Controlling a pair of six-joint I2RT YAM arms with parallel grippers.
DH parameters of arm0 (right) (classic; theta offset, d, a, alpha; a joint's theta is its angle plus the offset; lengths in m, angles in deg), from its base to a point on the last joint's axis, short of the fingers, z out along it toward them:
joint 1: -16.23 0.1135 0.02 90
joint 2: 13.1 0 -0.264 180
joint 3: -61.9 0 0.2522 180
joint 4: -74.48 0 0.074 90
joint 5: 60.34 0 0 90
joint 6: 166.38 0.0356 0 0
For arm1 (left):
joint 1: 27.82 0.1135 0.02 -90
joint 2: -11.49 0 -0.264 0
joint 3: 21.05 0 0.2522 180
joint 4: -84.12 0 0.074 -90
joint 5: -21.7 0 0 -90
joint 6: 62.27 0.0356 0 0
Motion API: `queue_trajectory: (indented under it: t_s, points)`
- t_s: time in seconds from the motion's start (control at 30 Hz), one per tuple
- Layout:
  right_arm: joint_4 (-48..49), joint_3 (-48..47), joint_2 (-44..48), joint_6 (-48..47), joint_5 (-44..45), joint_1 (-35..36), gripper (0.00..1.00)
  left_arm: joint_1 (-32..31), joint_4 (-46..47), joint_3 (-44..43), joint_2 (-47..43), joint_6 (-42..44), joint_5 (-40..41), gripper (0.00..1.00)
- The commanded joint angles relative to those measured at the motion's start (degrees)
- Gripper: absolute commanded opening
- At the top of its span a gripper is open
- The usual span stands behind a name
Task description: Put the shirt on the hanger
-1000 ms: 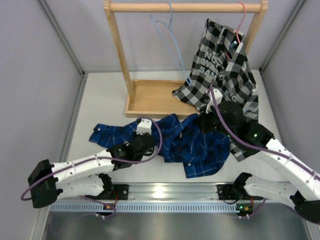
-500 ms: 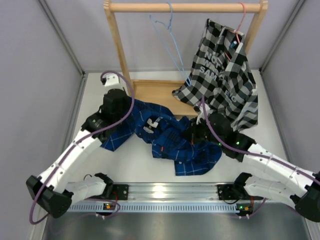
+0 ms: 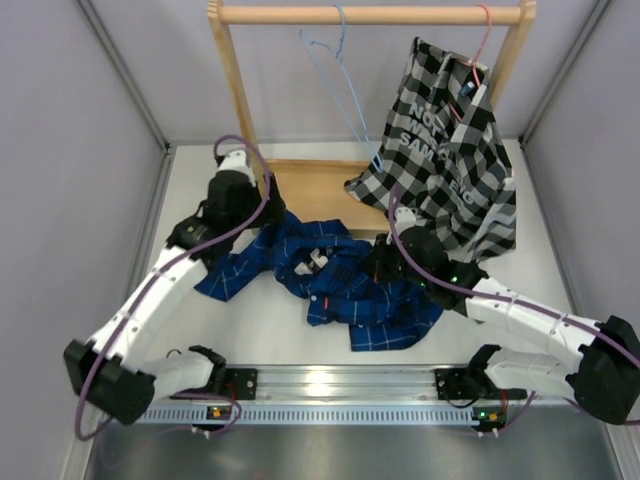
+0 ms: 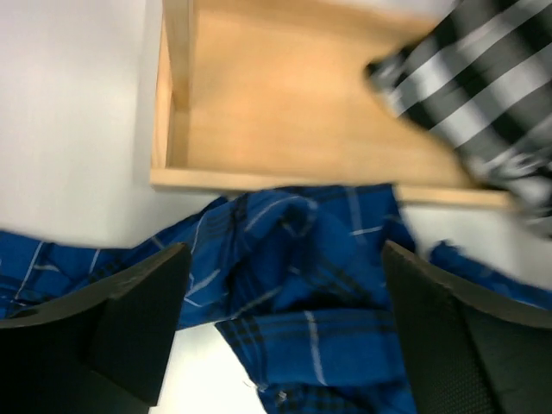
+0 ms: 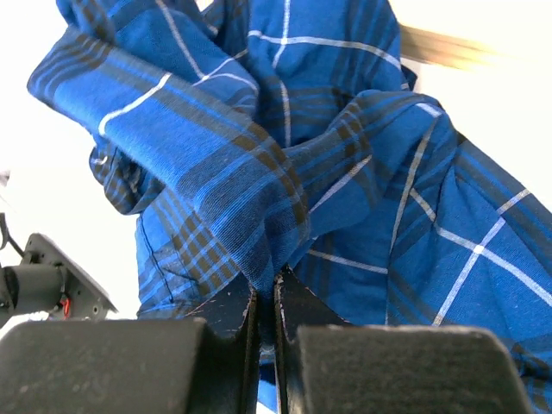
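Lying crumpled on the table (image 3: 270, 340) before the wooden rack (image 3: 310, 195), the shirt (image 3: 350, 285) is pinched at a fold by the right gripper (image 5: 266, 310). The left gripper (image 4: 280, 267) is held wide above it, gripping nothing. The hanger (image 3: 345, 75) is hung on the rail.

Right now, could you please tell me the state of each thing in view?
blue shirt: crumpled on the table, one fold pinched by the right tool.
blue hanger: bare, hanging on the rail.
checked shirt: hung on the pink hanger.
left tool: open, holding nothing.
right tool: shut on the blue shirt.
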Motion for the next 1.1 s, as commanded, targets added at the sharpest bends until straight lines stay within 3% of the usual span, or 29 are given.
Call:
queue_trajectory:
  t_s: [0.0, 0.13, 0.2, 0.43, 0.57, 0.73, 0.77, 0.9, 1.0, 1.07]
  points:
    - [4.5, -3.2, -1.3, -0.1, 0.8, -1.6, 0.00, -0.3, 1.5, 0.1, -10.4, -1.2, -1.4, 0.98]
    - [1.9, -6.6, -3.8, -3.3, -3.9, -3.9, 0.02, -2.6, 2.6, 8.5, -15.3, -3.4, -7.3, 0.94]
    - [0.3, -7.8, -3.8, -4.7, -6.0, -5.4, 0.02, -7.3, 4.9, 12.1, -16.1, -3.5, -7.2, 0.91]
    - [-2.7, -9.9, -3.7, -7.5, -11.8, -9.1, 0.01, -20.9, 16.9, 25.3, -15.7, -4.2, 2.2, 0.86]
    - [-3.3, -10.1, -3.5, -8.7, -14.5, -9.3, 0.01, -23.3, 17.6, 26.8, -14.2, -4.3, 21.1, 0.74]
    - [-3.5, -9.2, -2.5, -9.8, -14.9, -9.5, 0.01, -23.3, 18.0, 26.1, -9.7, -3.4, 25.5, 0.67]
    - [-3.6, -9.3, -2.5, -9.9, -15.3, -9.5, 0.01, -23.2, 18.2, 25.8, -8.7, -2.6, 25.7, 0.64]
    - [-3.5, -9.5, -1.9, -10.0, -16.4, -9.5, 0.01, -23.3, 20.0, 24.1, -4.0, -0.5, 25.3, 0.37]
    - [-3.6, -9.5, -1.2, -10.1, -16.5, -9.6, 0.01, -23.3, 20.8, 23.2, -2.7, 0.1, 25.2, 0.30]
    - [-3.5, -9.3, -1.1, -10.2, -17.1, -9.6, 0.01, -23.3, 21.1, 22.6, -3.2, 0.9, 25.2, 0.15]
